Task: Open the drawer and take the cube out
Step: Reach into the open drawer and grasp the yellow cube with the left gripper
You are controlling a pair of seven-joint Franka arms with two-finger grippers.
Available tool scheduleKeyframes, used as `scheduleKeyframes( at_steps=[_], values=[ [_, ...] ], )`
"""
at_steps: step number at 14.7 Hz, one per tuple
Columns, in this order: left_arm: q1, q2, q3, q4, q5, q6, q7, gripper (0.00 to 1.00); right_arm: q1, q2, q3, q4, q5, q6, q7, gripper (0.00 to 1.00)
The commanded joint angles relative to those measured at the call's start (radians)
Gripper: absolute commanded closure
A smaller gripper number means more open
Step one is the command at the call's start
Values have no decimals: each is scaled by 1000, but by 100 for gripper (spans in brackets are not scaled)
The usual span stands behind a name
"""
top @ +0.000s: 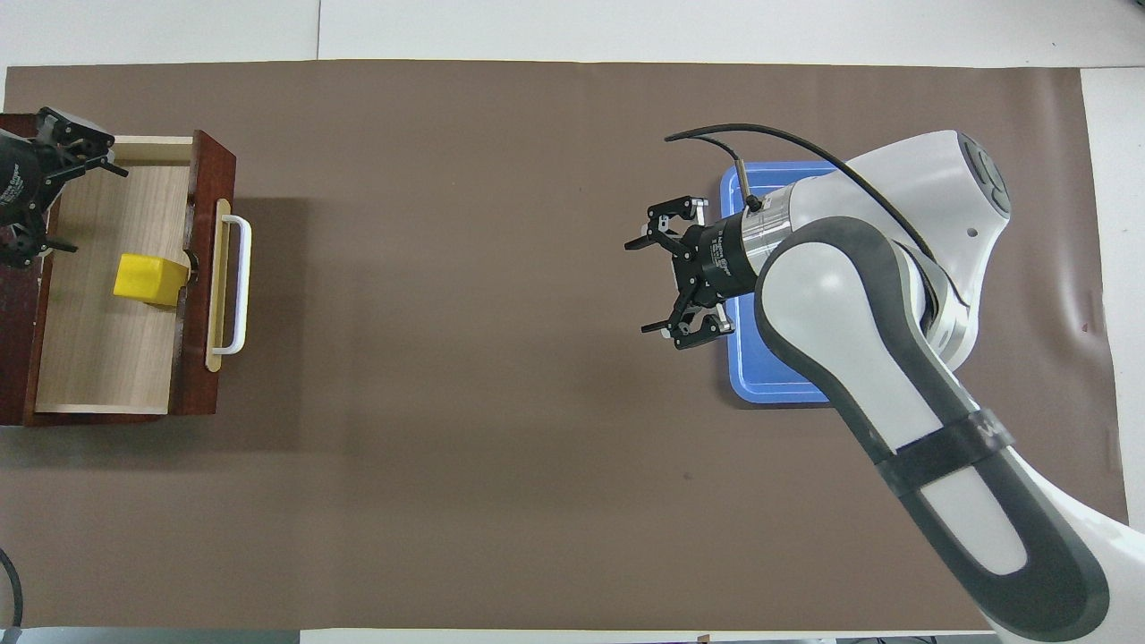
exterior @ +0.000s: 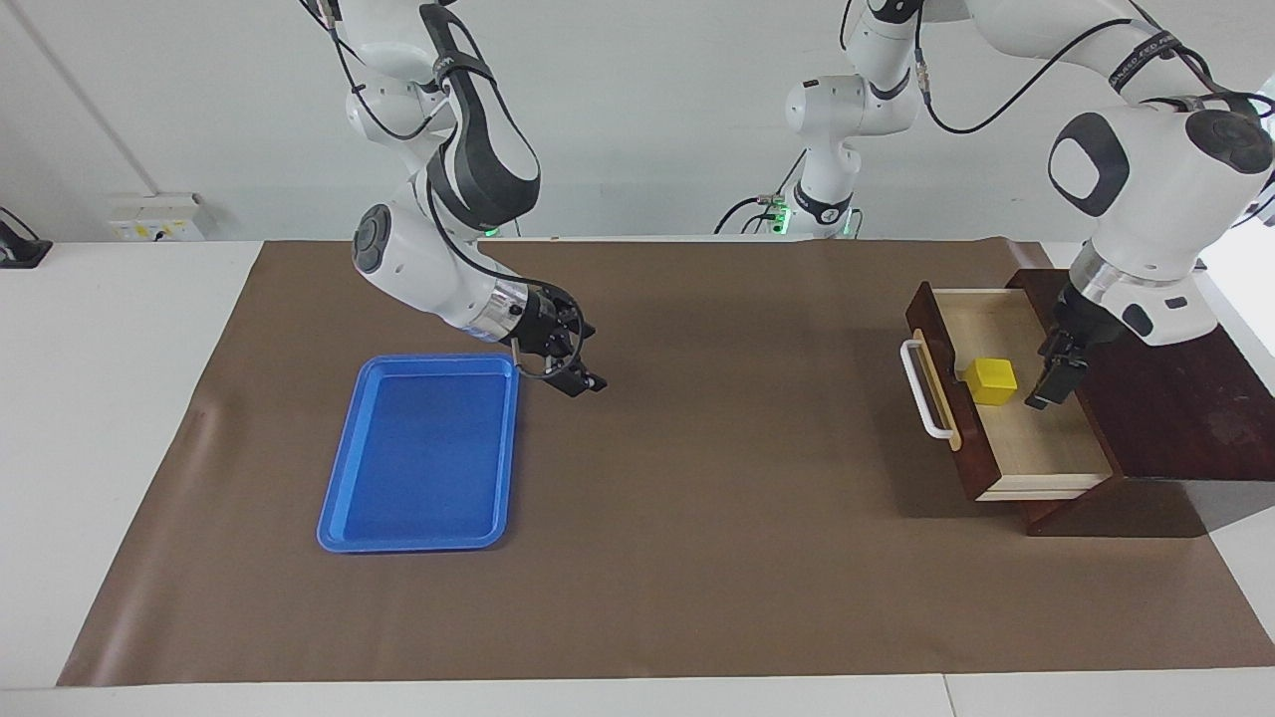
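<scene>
- Left gripper point(exterior: 1054, 383), with its two black fingers spread wide and holding nothing, hangs over the pulled-out dark brown wooden drawer point(exterior: 1036, 438), above the edge nearest the box; in the overhead view it shows at the picture's border point(top: 45, 201).
- Right gripper point(exterior: 576, 360), also wide and empty, hovers just off the middle of the side of the flat blue plastic tray point(exterior: 418, 458) that faces the drawer, over the brown table cover point(exterior: 697, 558); this arm looks to be waiting.
- Nearest the robots among the drawer's contents, the pale wood floor of the drawer lies bare.
- Small bright yellow cube point(exterior: 992, 380) sits on that floor about midway along, touching or nearly touching the drawer's front panel, just inside the white bar handle point(exterior: 924, 403).
- Farther from the robots, the rest of the drawer floor is bare too.
- Dark wooden box point(exterior: 1165, 378) that houses the drawer stands at the left arm's end of the table.
- Progress, as I judge it: the opening is done, since the drawer stands well out and the cube is exposed. Left to do: lower a gripper onto the cube, grasp it, and lift it out, probably toward the tray.
</scene>
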Motion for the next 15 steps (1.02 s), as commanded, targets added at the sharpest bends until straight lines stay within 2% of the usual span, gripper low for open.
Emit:
scheduleKeyframes(
  at_steps=[1, 5, 15],
  values=[
    [-5, -84, -2, -179, -14, 100, -214, 0, 15, 12, -2, 8, 28, 27, -19, 0],
    [6, -85, 2, -212, -3, 102, -330, 0, 10, 12, -2, 8, 24, 11, -18, 0],
    [49, -91, 2, -318, 16, 176, -338, 0, 12, 11, -2, -2, 22, 19, -24, 0]
  ],
)
